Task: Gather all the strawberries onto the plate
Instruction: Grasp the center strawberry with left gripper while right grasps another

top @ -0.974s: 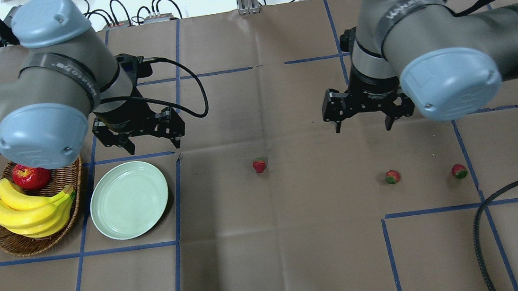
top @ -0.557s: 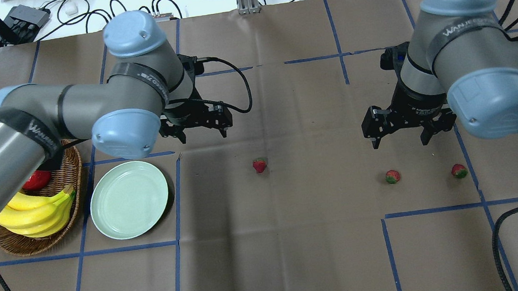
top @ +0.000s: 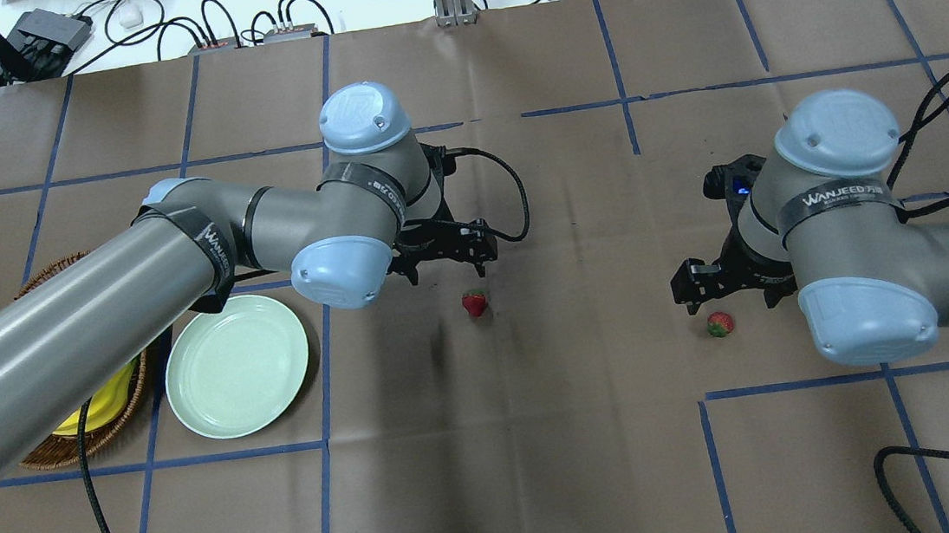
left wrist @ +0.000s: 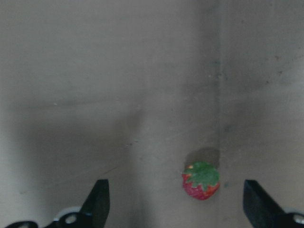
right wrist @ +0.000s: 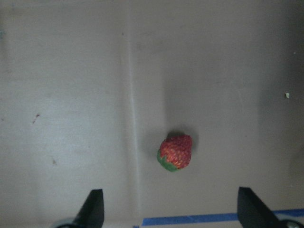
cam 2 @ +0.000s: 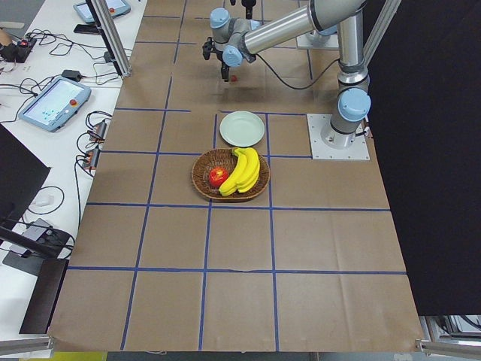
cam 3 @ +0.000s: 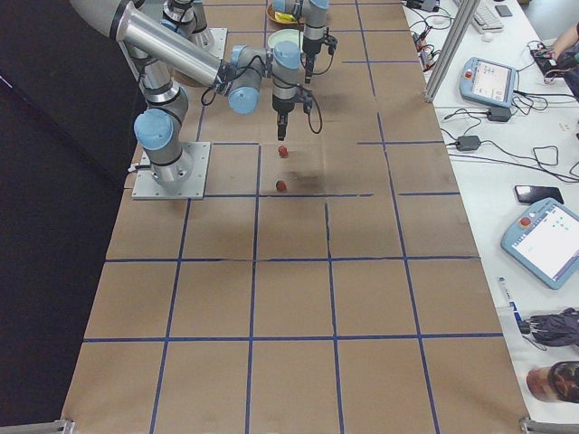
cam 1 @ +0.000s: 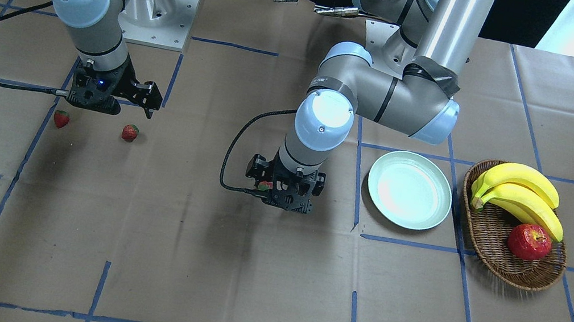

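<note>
Overhead exterior view: the left claw [top: 450, 267] hangs with its fingers spread at 11 o'clock of the central strawberry [top: 475, 304]. The right claw [top: 726, 303], also spread wide, sits at 12 o'clock of the second strawberry [top: 719, 324]. In the front-facing view a third strawberry [cam 1: 61, 119] lies on the worktop [top: 546, 468] at 9 o'clock of that one. The plate [top: 237, 365], toward 9 o'clock, holds none yet. The berries look tiny, light, hard and glossy, so likely to roll or squirt free. I'd pinch gently across the red belly, below the leaves.
</note>
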`<state>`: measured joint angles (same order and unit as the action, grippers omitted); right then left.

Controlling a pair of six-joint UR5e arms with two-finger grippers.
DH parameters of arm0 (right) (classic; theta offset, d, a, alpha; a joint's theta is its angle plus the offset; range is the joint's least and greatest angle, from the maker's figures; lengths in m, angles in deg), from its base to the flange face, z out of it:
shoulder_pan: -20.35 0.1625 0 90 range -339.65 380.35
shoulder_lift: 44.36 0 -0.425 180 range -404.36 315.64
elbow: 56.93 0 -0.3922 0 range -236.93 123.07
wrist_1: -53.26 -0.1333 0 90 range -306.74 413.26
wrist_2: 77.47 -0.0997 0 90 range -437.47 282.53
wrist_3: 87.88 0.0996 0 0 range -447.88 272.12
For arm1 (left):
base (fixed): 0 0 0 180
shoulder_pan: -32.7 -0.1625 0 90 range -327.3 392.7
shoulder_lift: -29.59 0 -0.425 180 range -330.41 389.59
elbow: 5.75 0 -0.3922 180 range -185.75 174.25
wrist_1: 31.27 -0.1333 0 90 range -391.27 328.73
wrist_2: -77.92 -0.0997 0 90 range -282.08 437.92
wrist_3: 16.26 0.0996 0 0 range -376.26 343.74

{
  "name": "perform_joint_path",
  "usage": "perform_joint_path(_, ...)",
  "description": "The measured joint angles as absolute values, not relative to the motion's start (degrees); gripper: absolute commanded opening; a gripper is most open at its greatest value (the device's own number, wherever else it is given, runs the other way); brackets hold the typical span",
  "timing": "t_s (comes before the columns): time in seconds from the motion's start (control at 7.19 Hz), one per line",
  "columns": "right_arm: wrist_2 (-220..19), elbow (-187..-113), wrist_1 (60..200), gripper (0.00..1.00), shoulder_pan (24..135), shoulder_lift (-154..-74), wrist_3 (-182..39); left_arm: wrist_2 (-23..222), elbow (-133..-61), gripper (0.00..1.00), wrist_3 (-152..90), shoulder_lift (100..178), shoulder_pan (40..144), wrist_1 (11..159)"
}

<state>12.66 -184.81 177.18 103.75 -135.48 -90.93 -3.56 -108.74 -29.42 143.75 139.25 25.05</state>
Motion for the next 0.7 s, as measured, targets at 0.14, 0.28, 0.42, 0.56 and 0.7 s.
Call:
perform_joint_path(0.14, 12.5, -185.6, 179.5, 0.97, 102.7, -133.9, -91.1, -2.2, -108.9, 0.99, -31.5, 144.5, 139.5, 24.8)
perform_joint_path(0.28, 12.4, -186.1, 181.8, 0.97, 102.2, -131.7, -91.0, -1.4, -109.0, 0.96, -33.6, 145.1, 139.6, 24.7)
perform_joint_path(0.42, 12.3, -186.6, 185.0, 0.97, 102.1, -129.2, -90.6, -1.1, -109.2, 0.96, -35.0, 145.4, 139.7, 24.7)
perform_joint_path(0.56, 12.4, -187.4, 188.8, 0.98, 102.1, -126.6, -90.2, -0.9, -109.2, 0.96, -36.3, 145.7, 139.7, 24.7)
perform_joint_path(0.7, 12.4, -188.2, 191.4, 0.98, 102.1, -125.0, -90.0, -0.9, -109.2, 0.96, -37.6, 146.2, 139.7, 24.7)
